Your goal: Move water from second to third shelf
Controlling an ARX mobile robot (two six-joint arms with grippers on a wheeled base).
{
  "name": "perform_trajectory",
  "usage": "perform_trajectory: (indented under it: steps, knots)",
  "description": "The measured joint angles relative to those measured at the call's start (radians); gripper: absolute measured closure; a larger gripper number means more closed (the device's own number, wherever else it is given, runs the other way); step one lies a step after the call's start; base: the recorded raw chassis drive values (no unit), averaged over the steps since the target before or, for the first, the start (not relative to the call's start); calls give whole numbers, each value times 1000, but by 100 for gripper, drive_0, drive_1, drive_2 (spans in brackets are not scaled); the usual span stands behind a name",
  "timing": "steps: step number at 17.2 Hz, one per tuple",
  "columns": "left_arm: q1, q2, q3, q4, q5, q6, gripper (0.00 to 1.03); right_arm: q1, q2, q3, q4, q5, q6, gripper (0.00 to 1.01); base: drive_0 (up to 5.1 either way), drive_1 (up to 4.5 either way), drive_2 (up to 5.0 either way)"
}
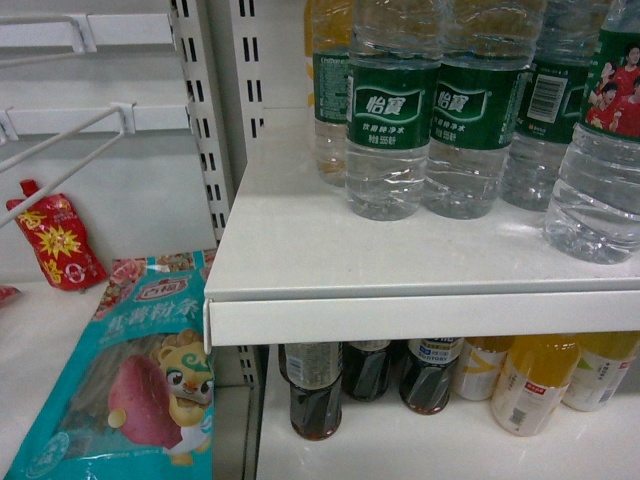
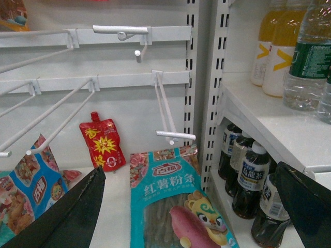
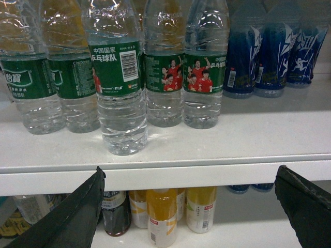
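Right gripper (image 3: 189,217): dark fingers (image 3: 67,217) spread wide at the bottom corners of the right wrist view, nothing between them, held in front of the shelf edge and clear of it.
Left gripper (image 2: 189,217): fingers likewise parted and holding nothing, low in front of the peg-hook bay and the lower shelf.
Water (image 3: 120,88): clear ribbed bottle, green label with barcode facing out, upright on the white shelf (image 3: 248,139); it stands nearest the front edge, forward of its row and apart from both grippers.
Water, head view: same bottle (image 1: 605,150) at the right border, red-shirted athletes on the label.
Row behind: further green-label water bottles (image 3: 204,72) upright, side by side.
Far right of shelf: blue bottles (image 3: 269,51) against the back.
Shelf below: dark drink bottles (image 1: 315,390) left, yellow juice bottles (image 1: 535,380) right, all upright.
Left bay: teal snack bag (image 2: 173,206) lying at the front; red spouted pouch (image 2: 103,144) leaning at the back wall; white peg hooks (image 2: 168,111) above.
Left end of the white shelf: orange-yellow bottles (image 2: 276,46) behind the water.
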Motion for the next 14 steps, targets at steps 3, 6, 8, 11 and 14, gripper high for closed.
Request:
perform_trajectory:
  steps: [3, 6, 8, 11, 14]
  knots:
    - [0, 0, 0, 1, 0, 0, 5, 0, 0, 0, 0, 0, 0, 3, 0, 0, 0]
    - [0, 0, 0, 0, 0, 0, 5, 0, 0, 0, 1, 0, 0, 3, 0, 0, 0]
    - [0, 0, 0, -1, 0, 0, 5, 0, 0, 0, -1, -1, -1, 3, 0, 0, 0]
    - [0, 0, 0, 0, 0, 0, 5, 0, 0, 0, -1, 0, 1, 3, 0, 0, 0]
    - [0, 0, 0, -1, 0, 0, 5, 0, 0, 0, -1, 0, 0, 3, 0, 0, 0]
